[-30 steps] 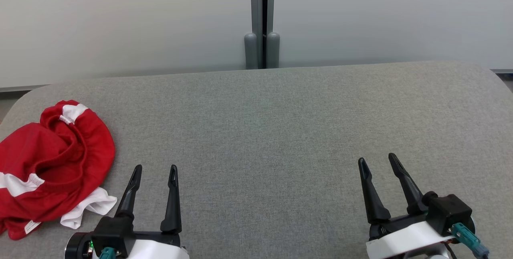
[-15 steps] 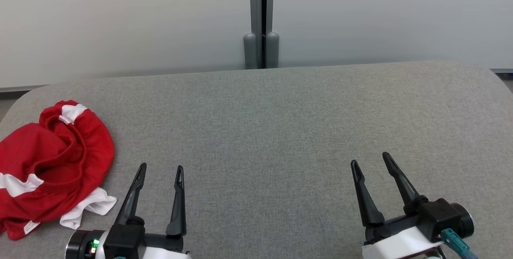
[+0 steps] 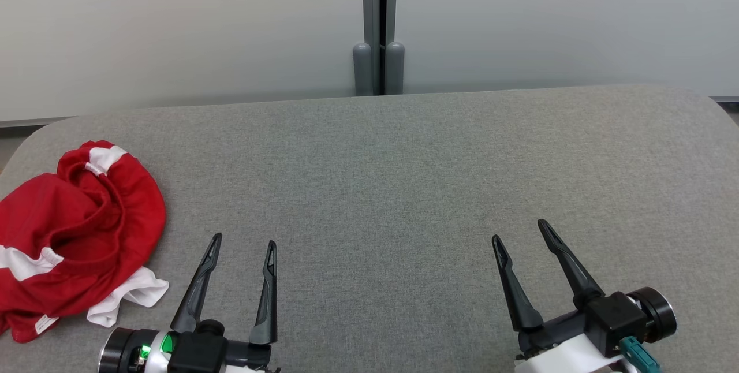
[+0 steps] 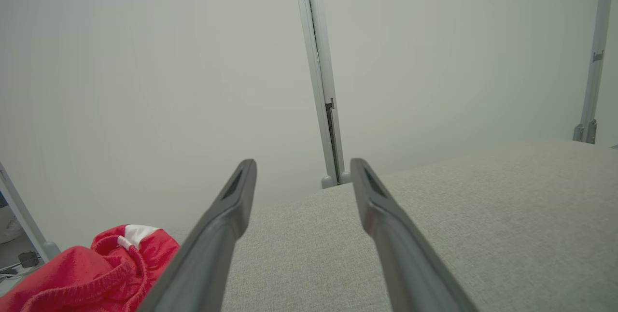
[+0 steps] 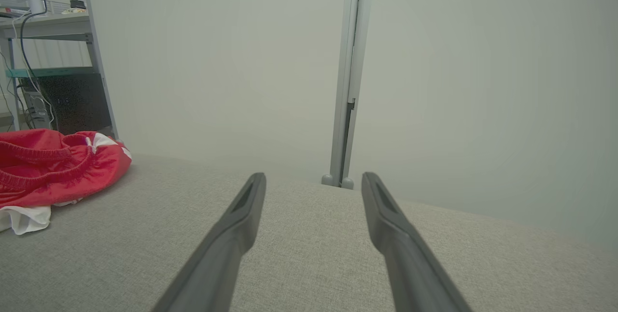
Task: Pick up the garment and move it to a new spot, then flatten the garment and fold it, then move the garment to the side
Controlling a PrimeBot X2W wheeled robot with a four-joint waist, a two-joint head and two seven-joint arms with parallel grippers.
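Left gripper (image 3: 245,239) nudged right, garment (image 3: 75,228) hugging table (image 3: 404,188) edge

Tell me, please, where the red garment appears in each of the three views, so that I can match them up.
Head view: red garment at the left edge, below the middle, on the grey table.
Left wrist view: lower left corner.
Right wrist view: left edge, around mid-height.
Shared landmark: the grey post between the wall panels, behind the table; top centre in all three.
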